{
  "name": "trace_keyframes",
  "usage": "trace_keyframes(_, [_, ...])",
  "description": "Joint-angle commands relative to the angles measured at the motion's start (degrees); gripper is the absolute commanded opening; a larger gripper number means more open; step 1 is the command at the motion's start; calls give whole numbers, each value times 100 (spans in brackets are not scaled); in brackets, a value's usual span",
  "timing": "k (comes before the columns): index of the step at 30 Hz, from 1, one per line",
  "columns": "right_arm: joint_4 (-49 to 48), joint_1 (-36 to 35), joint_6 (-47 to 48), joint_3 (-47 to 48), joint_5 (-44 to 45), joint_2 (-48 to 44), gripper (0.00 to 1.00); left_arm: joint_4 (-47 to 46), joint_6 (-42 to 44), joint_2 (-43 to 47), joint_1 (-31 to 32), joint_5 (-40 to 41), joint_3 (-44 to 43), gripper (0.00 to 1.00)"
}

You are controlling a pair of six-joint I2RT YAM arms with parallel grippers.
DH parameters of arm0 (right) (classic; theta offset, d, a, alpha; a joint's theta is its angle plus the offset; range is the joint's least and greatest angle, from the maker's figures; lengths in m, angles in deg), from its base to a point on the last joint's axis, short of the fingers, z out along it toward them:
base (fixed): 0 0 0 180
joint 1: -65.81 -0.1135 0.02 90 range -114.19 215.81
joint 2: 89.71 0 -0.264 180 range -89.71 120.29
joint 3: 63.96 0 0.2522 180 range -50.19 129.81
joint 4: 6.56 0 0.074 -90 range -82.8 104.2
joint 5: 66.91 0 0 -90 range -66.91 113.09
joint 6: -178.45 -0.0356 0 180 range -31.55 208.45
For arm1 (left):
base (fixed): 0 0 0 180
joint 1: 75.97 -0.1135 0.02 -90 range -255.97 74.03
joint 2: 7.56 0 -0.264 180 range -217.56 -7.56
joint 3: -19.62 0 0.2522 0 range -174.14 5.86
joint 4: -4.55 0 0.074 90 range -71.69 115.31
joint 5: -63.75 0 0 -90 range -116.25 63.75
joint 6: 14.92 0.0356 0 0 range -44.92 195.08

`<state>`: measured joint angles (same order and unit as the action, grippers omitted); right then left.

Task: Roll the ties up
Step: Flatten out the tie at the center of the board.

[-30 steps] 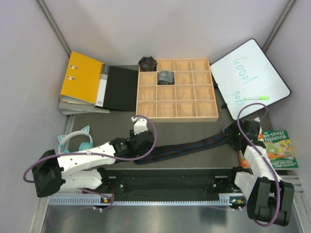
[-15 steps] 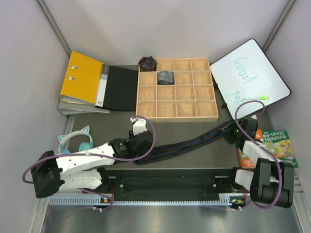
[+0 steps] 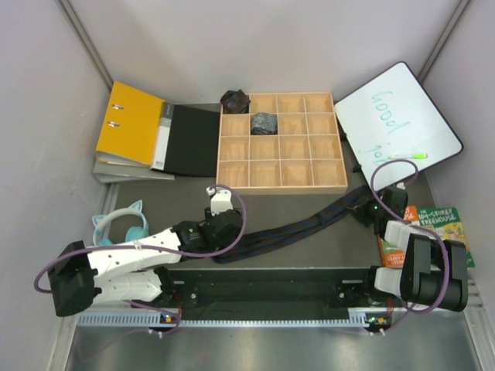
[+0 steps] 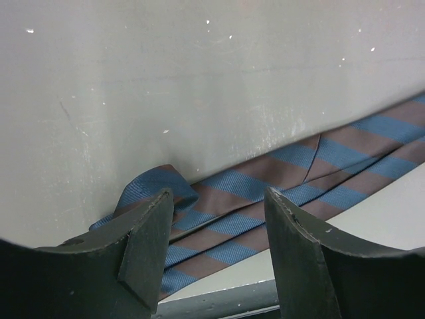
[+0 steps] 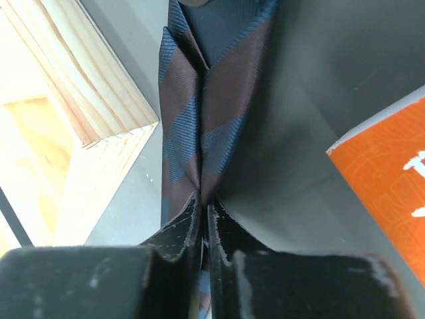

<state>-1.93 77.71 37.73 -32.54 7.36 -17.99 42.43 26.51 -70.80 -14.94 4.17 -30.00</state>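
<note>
R gripper (image 5: 204,212) had just gone from wide open to pinched tight on the right-hand end of the striped tie (image 3: 302,228), fabric bunched betw its jaws, just beside the near corner of the wooden tray (image 3: 338,143). R arm (image 3: 410,255) had also reached fwd, carrying that end toward the tray. L gripper (image 4: 219,219) hadn't changed: abt half open, straddling the tie's other end, nothing clamped. The tie lay stretched diagonally across the table (image 3: 170,201) betw both arms, unrolled. Brownish-black bundle (image 3: 235,100) sat at the tray's back-left corner cell, greyish bundle (image 3: 264,122) one cell in. So prob: one end secured, rolling not yet begun.
</note>
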Motion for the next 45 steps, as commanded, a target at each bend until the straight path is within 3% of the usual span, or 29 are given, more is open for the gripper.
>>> trace_keyframes(1, [174, 23, 62, -165, 87, 79, 0, 40, -82, 251, -13, 35, 61, 62])
trace_keyframes(4, [541, 23, 27, -130, 140, -272, 0, 110, -82, 330, -13, 9, 53, 61])
trace_keyframes(9, [1675, 32, 1, -77, 386, -1639, 0, 172, -99, 392, -13, -149, 35, 61])
trace_keyframes(17, [3162, 137, 194, 353, 1150, -3497, 0, -223, 59, 85, 5, -905, -281, 59])
trace_keyframes(25, [3733, 690, 396, 660, 1186, -4404, 0, -1004, 103, -1567, 321, -1196, -1282, 58])
trace_keyframes(30, [3874, 875, 554, 714, 1247, -4746, 0, -1410, 129, -2567, 295, -950, -1652, 57])
trace_keyframes(34, [3945, 963, 686, 810, 1265, -4764, 0, -945, -160, -3202, 295, -512, -2100, 53])
trace_keyframes(40, [4033, 1331, 976, 1056, 1116, -4597, 0, -628, -670, -2651, -3, -55, -1190, 52])
trace_keyframes(45, [3954, 2078, 1196, 1153, 503, -4273, 0, 188, -907, -1044, -285, 447, -388, 53])
